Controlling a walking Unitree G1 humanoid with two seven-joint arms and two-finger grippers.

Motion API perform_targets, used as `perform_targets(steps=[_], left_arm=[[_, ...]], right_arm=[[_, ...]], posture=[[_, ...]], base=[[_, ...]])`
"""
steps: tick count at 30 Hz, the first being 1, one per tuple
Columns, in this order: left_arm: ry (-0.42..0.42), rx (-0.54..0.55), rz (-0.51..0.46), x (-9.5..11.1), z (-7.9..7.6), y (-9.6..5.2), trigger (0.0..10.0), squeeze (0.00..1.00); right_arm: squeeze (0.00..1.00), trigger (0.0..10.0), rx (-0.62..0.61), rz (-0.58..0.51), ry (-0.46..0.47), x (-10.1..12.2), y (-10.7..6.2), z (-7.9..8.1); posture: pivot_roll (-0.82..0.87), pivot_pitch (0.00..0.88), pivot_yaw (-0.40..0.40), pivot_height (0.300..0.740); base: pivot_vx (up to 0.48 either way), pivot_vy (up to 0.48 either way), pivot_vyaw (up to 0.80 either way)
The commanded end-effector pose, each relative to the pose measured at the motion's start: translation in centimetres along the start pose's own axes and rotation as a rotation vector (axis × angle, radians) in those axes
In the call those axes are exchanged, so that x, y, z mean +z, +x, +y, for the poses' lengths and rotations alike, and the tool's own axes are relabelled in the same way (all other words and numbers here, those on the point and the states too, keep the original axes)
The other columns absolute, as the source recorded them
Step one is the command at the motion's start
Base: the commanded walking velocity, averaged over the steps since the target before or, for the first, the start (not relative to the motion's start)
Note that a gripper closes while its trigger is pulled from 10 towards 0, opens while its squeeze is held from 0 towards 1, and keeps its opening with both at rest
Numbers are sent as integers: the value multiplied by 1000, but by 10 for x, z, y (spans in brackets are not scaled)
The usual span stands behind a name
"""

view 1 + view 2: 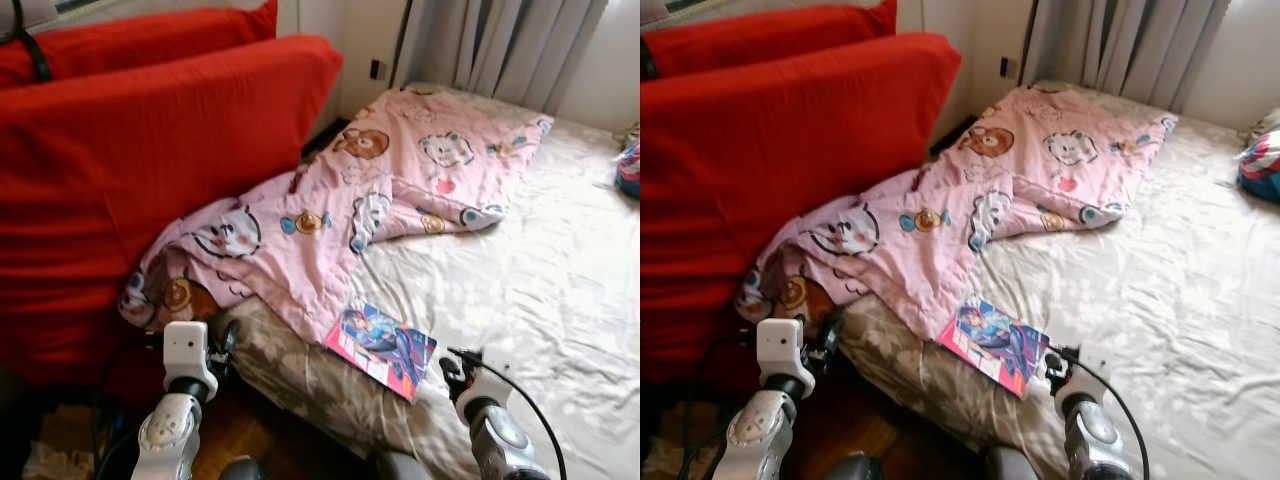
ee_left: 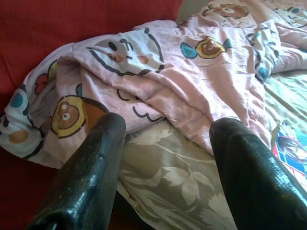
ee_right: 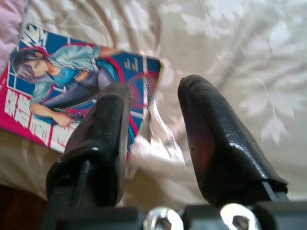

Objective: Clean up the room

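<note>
Now your right gripper hovers low over the bed's near edge, fingers parted and empty, the comic book lying just beside them, against the pink blanket.

Before me a pale pink blanket printed with cartoon bears and animals in brown, white and teal lies over a cream bedsheet with a faint leaf pattern. A glossy comic magazine, magenta-edged with a blue-clad drawn figure, lies on that sheet. Big plain red cushions stand at my left. Grey curtains hang behind. My fingers are shiny black.
</note>
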State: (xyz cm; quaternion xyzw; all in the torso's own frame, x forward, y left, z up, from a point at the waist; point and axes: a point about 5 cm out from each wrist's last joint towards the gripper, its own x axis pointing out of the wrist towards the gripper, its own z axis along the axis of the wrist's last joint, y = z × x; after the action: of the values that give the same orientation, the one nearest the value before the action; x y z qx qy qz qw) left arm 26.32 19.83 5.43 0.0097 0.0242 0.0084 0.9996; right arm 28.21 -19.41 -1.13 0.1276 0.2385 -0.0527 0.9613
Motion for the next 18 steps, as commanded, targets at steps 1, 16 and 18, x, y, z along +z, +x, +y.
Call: perform_targets(steps=[1, 16, 18], left_arm=[[-15, 7, 9, -2, 0, -4, 10000, 0], [-24, -6, 58, -11, -6, -13, 10000, 0], [-24, -7, 60, -10, -6, -11, 10000, 0]], right_arm=[[0, 10000, 5, -15, -20, 8, 3, 2], [0, 10000, 17, -66, 10, -2, -3, 7], [0, 10000, 20, -67, 13, -3, -3, 8]], posture=[[59, 186, -88, 657], [27, 184, -60, 632], [28, 182, -49, 632]], base=[[0, 0, 0], [0, 0, 0], [0, 0, 0]])
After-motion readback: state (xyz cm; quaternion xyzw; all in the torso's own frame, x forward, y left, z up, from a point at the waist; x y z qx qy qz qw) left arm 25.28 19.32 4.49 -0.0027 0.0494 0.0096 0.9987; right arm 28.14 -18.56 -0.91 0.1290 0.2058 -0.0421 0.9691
